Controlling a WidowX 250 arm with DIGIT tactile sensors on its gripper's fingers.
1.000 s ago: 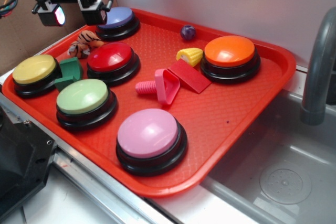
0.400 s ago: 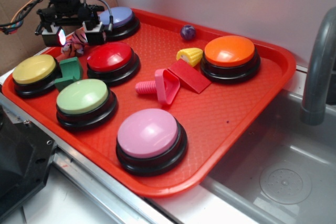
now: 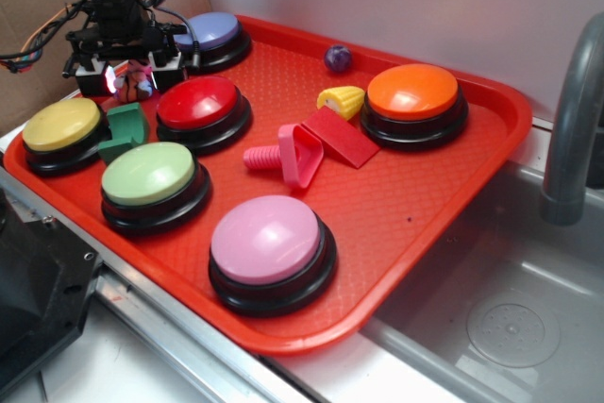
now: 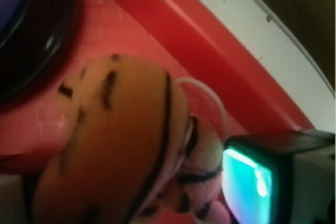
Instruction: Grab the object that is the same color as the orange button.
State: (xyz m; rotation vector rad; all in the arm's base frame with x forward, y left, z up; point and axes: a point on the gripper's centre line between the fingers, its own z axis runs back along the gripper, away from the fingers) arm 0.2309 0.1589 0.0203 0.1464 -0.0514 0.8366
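- Tiger toy [image 4: 126, 145] sat near the tray's [image 3: 444, 205] far-left corner, between the red button [image 3: 200, 103] and the tray's left rim, just in front of the blue button [image 3: 211, 31]. From the exterior view I saw a good part of it between the fingers.
- Orange button [image 3: 412, 92], the colour reference, stood near the tray's far-right corner, well apart from the toy.
- Gripper [image 3: 128, 81] was low over the toy, jaws spread, one finger on each side of it.
- Wrist view filled with striped orange plush; one finger pad [image 4: 278, 179] showed just right of the toy. Whether it touched the plush, I could not tell.
- Left finger barely showed at the wrist frame's edge, too blurred to judge.
- Step in hand, by my read: final descent onto the toy, grasp not yet made.
- Next move, as I judged it: close the jaws on the body, then lift straight up.
- Risk noted: the red button and the green block [image 3: 123, 127] sat close by; a finger could snag either on closing.
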